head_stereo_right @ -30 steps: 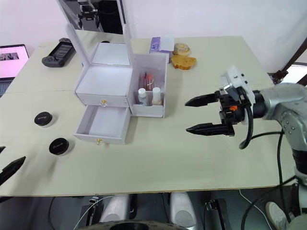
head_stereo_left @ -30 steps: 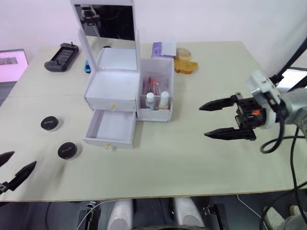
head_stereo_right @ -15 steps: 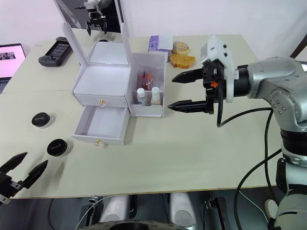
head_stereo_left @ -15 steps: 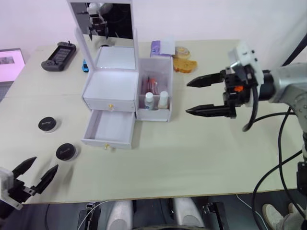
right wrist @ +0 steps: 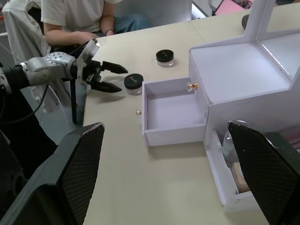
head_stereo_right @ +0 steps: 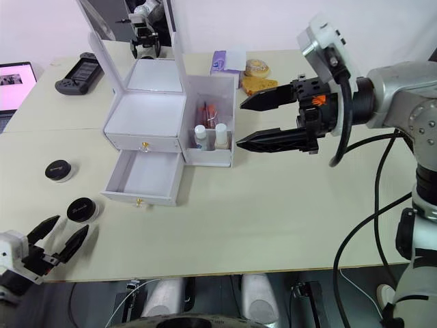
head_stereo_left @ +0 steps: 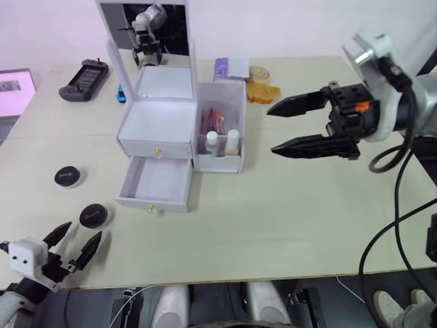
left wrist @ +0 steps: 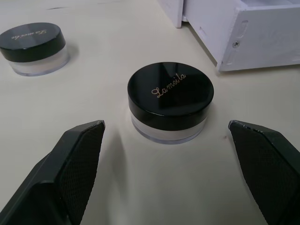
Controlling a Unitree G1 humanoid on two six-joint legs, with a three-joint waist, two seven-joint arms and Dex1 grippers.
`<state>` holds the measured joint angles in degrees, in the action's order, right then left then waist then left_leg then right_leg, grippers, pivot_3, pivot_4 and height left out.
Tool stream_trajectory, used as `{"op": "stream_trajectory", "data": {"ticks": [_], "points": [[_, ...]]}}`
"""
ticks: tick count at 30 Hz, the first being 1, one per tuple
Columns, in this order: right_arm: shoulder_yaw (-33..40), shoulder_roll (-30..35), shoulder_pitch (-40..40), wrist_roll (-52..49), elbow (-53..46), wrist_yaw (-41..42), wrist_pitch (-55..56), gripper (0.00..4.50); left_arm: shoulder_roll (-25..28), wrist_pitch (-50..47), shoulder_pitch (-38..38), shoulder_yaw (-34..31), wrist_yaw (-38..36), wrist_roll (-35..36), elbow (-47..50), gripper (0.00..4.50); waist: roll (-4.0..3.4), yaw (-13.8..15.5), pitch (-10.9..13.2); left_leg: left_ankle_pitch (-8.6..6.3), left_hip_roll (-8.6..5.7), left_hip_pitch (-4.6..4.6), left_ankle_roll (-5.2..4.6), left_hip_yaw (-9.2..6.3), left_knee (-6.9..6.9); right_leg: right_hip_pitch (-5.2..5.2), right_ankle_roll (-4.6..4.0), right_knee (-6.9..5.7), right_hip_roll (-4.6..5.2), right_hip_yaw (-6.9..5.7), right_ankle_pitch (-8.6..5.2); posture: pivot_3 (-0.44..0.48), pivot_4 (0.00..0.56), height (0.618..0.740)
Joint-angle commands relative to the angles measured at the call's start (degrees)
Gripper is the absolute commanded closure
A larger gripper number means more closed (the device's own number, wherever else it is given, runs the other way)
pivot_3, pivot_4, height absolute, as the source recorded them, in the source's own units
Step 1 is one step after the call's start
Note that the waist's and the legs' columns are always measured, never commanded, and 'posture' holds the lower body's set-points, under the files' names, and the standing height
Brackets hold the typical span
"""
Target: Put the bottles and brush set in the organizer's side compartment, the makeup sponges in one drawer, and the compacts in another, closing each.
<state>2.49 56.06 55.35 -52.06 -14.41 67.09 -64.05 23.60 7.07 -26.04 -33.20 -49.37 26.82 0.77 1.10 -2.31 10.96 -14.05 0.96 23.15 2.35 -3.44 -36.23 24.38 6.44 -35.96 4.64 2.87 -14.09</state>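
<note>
Left gripper (head_stereo_left: 73, 244), lower left of frame, spread and empty, just short of nearest compact (head_stereo_left: 94, 216). Straddle the black lid squarely, clamp low. Open lower drawer (head_stereo_left: 159, 183) sits beyond. Right gripper (head_stereo_left: 285, 126) released, empty, upper right.

two compacts (head_stereo_left: 94, 216) lie on the counter (head_stereo_left: 287, 205) left of the organizer (head_stereo_left: 179, 130); the bottles (head_stereo_left: 223, 142) stand in its side compartment (head_stereo_left: 222, 130).

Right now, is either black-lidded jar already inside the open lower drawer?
No. Both jars sit on the table, apart from the lower drawer, whose inside is bare.
</note>
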Motion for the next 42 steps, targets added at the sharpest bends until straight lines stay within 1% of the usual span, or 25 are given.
{"op": "stream_trajectory", "data": {"ticks": [1,11,18,19,20,22,27,30,34,42], "points": [[0.85,1.50,1.33,-0.14,-1.13,0.89,0.63,0.00,-0.13,2.19,1.13,0.53,1.63,-0.59,-0.72,0.05,0.00,0.03,0.00,0.00,0.00,0.00,0.00,0.00,-0.01,0.00,0.00,-0.02,0.00,0.00,0.00,0.000,0.150,0.740],[0.24,2.92,1.13,0.17,-1.47,1.85,1.06,0.00,-2.93,3.34,4.48,5.56,5.71,-3.00,-1.88,0.05,-0.09,0.36,-0.05,0.01,0.00,-0.04,-0.01,-0.01,-0.06,0.01,0.02,-0.14,-0.01,0.00,0.01,0.000,0.150,0.740],[0.13,2.63,1.16,0.04,-1.93,1.25,0.92,0.00,-2.94,3.76,5.88,6.27,8.12,-3.10,-2.71,0.05,-0.14,1.29,-0.08,0.01,-0.01,-0.05,0.00,-0.01,-0.09,0.00,0.01,-0.15,-0.02,0.01,0.01,0.000,0.150,0.740],[0.15,2.57,1.16,-0.09,-2.05,1.20,0.85,0.00,-3.00,3.64,5.94,6.23,8.26,-2.89,-2.99,0.56,-0.14,1.34,-0.08,0.01,-0.01,-0.05,0.00,-0.01,-0.09,0.00,0.01,-0.15,-0.02,0.01,0.01,0.000,0.150,0.740],[0.22,2.44,1.21,-0.34,-2.11,1.12,0.71,0.00,-3.06,3.61,6.08,6.09,8.87,-3.01,-3.41,0.89,-0.14,1.37,-0.08,0.01,-0.01,-0.04,0.00,0.00,-0.09,0.00,0.01,-0.15,-0.01,0.01,0.01,0.000,0.150,0.740],[0.27,2.23,1.32,-0.56,-2.19,0.87,0.59,0.00,-3.16,3.00,6.30,6.03,9.54,-2.69,-3.86,1.80,-0.14,1.39,-0.08,0.01,-0.01,-0.05,0.00,-0.01,-0.08,0.00,0.01,-0.15,-0.02,0.01,0.01,0.000,0.150,0.740],[-0.17,1.70,1.75,-0.26,-1.87,0.40,0.92,0.00,-3.09,2.53,6.50,6.32,9.74,-2.12,-3.41,1.82,-0.27,1.39,-0.16,0.01,-0.01,-0.07,0.00,-0.01,-0.08,0.00,0.01,-0.16,-0.02,0.01,0.01,0.000,0.150,0.740],[-0.44,1.45,1.89,0.03,-1.60,0.37,1.21,0.00,-2.84,2.12,7.19,5.10,10.47,-0.73,-2.54,1.82,-0.28,1.38,-0.16,0.01,-0.01,-0.07,0.00,-0.01,-0.08,0.00,0.01,-0.16,-0.03,0.01,0.01,0.000,0.150,0.740],[-0.66,1.12,1.92,0.18,-1.44,0.37,1.53,0.00,-1.79,-0.17,8.80,3.25,12.00,2.81,1.96,1.82,-0.26,1.39,-0.16,0.01,-0.01,-0.05,0.00,-0.02,-0.09,0.00,0.01,-0.16,-0.03,0.00,0.01,0.000,0.150,0.740],[-0.79,0.63,1.47,0.45,-1.33,0.37,2.20,0.00,4.29,-7.91,13.05,4.72,12.24,6.82,12.99,1.82,-0.26,1.39,-0.15,0.02,-0.01,-0.01,0.01,-0.02,-0.10,0.00,0.02,-0.15,-0.03,0.00,0.01,0.000,0.150,0.740]]}}
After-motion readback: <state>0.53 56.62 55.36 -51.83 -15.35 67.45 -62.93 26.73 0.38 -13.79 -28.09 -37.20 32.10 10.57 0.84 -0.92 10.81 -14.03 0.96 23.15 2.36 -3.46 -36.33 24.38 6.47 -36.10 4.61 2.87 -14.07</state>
